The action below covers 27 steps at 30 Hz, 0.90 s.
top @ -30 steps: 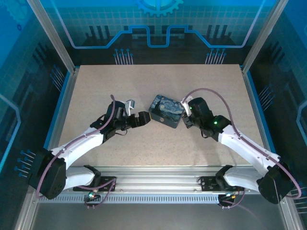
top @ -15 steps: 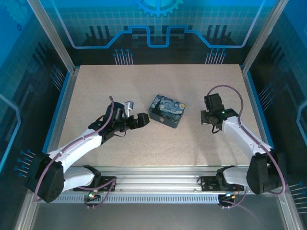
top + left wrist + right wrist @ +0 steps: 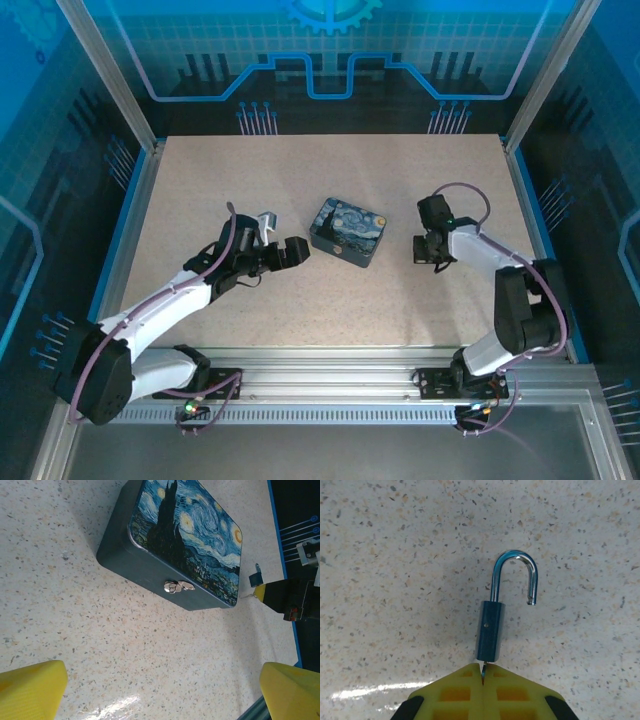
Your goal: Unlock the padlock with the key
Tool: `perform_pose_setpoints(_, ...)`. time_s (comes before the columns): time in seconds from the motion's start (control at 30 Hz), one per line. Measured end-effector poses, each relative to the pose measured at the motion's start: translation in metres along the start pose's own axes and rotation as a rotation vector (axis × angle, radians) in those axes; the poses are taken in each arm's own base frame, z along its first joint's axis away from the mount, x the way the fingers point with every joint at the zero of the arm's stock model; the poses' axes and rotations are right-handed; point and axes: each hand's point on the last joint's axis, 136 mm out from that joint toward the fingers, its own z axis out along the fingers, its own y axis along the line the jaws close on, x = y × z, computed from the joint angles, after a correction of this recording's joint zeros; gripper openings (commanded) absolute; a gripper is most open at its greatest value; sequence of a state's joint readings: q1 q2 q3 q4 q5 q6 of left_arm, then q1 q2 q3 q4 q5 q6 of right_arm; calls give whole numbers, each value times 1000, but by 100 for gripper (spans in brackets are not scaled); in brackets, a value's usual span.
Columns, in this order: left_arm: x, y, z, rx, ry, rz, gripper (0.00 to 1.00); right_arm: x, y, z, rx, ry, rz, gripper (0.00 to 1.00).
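Observation:
The blue padlock (image 3: 490,630) hangs off the thin metal key (image 3: 482,668), whose blade goes into the bottom of the lock's body. Its silver shackle (image 3: 516,560) stands open, the free end clear of the body. My right gripper (image 3: 483,672) is shut on the key, right of the tin in the top view (image 3: 428,250). In the left wrist view the padlock (image 3: 256,578) is a small blue shape beyond the tin's corner. My left gripper (image 3: 160,695) is open and holds nothing, just left of the tin (image 3: 298,250).
A dark tin with a starry-night lid (image 3: 348,230) lies mid-table between the arms, its silver clasp (image 3: 178,586) facing my left gripper. Speckled tabletop (image 3: 300,170) stretches behind it, bounded by blue edging and aluminium frame posts.
My right arm has drawn away from the tin's right side, moving right and folding back toward its base. The left gripper has stayed just left of the tin.

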<state>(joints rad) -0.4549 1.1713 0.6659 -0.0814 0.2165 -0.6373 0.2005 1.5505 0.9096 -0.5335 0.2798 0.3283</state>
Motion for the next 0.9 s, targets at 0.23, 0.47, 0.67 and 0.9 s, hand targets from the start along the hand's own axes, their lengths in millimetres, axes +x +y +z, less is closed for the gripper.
perform_pose_setpoints(0.23,3,7,1,-25,-2,-20,99,-11,2,2,-35,2,40,1)
perform_pose_setpoints(0.47,2,8,1,-30,-6,-23,99,-10,7,8,-63,29,59,16)
perform_pose_setpoints(0.67,6,18,0,-77,5,-34,99,-11,12,2,-99,30,59,36)
perform_pose_setpoints(0.9,-5,22,-6,-128,-19,-45,99,-22,11,-32,-133,-56,67,60)
